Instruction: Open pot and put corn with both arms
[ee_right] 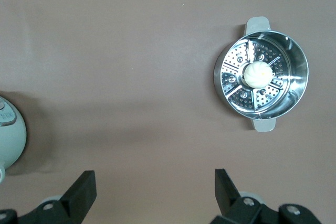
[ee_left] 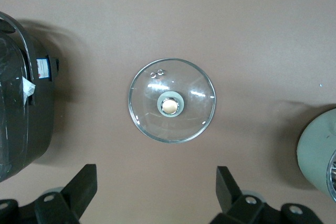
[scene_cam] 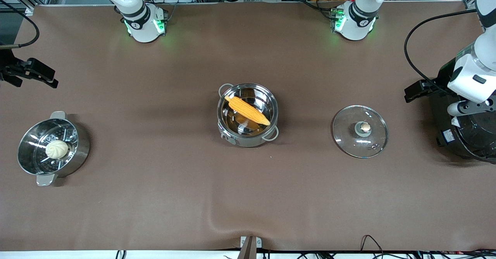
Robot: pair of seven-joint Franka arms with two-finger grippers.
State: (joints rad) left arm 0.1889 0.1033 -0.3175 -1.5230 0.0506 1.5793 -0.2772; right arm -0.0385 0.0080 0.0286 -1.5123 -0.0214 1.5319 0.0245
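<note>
The steel pot (scene_cam: 248,137) stands open in the middle of the table. The yellow-orange corn (scene_cam: 247,110) lies slanted inside it. The glass lid (scene_cam: 360,132) with its coppery knob lies flat on the table beside the pot, toward the left arm's end; it also shows in the left wrist view (ee_left: 152,114). My left gripper (scene_cam: 417,90) is open and empty, held over the table's left arm end by the rice cooker; its own view shows it (ee_left: 156,187) with the jaws wide apart. My right gripper (scene_cam: 33,73) is open and empty over the right arm's end, also in its own view (ee_right: 155,190).
A steel steamer pot (scene_cam: 82,150) holding a white bun (scene_cam: 57,149) stands at the right arm's end; it also shows in the right wrist view (ee_right: 296,85). A big black rice cooker (scene_cam: 465,139) stands at the left arm's end, partly under the left arm.
</note>
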